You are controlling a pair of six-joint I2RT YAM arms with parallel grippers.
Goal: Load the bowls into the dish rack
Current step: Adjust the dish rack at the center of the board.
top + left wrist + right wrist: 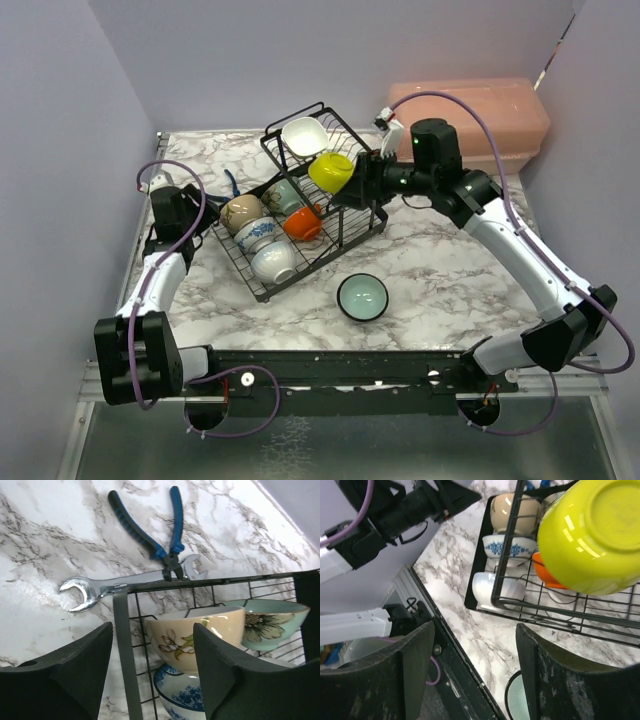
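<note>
The table (450, 265) carries the rack (352, 218) mid-scene, running from near left to far right, with several bowls in its slots and on its upper shelf. One bowl is not loaded: the teal bowl (362, 297) stands upright, mouth up, on the table just near of the rack's right end and apart from it. My next move turns on the bowls at the rack, not that one.

It lies straight toward the near edge from the right gripper (474, 627), which hangs at the upper shelf beside the yellow bowl (592, 535). Its fingers are spread with nothing between them, and the yellow bowl rests on the wire beyond them.

The left gripper (152, 630) is at the rack's left end, well apart from the teal bowl. Its fingers are spread too, above and just outside the rack's edge, and the beige bowl (192, 635) sits just past them.

I judge the right arm nearer. A round bowl has no long axis to line up on, so I'd come down over its rim.
</note>
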